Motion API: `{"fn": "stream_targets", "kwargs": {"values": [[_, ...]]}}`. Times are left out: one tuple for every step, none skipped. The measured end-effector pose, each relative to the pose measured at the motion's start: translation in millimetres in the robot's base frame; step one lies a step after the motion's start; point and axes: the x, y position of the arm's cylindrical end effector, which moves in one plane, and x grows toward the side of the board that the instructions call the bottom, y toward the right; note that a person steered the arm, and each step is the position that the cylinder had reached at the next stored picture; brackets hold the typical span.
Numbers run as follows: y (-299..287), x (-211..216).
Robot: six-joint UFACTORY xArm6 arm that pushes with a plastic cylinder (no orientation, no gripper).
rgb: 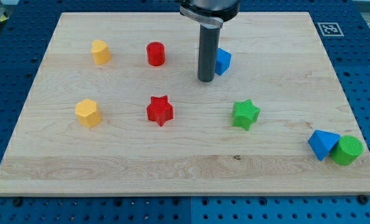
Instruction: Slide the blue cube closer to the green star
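The blue cube (pixel 223 61) sits on the wooden board near the view's top centre, partly hidden behind my rod. My tip (pixel 205 79) rests on the board just left of and slightly below the cube, touching or almost touching it. The green star (pixel 245 114) lies lower and to the right, roughly a cube's width and more below the blue cube.
A red cylinder (pixel 156 53) and a red star (pixel 159 110) lie left of the tip. Two yellow blocks (pixel 100 51) (pixel 88 112) sit at the left. A blue triangular block (pixel 322 144) and a green cylinder (pixel 347 150) sit at the bottom right near the board edge (pixel 359 180).
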Motion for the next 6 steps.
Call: {"fn": "stream_targets", "kwargs": {"values": [[-21.1,-45.7],[-33.5,-77.2],[-0.8,-61.8],[2.5,-55.6],[3.3,-49.1],[14.8,-18.7]]}}
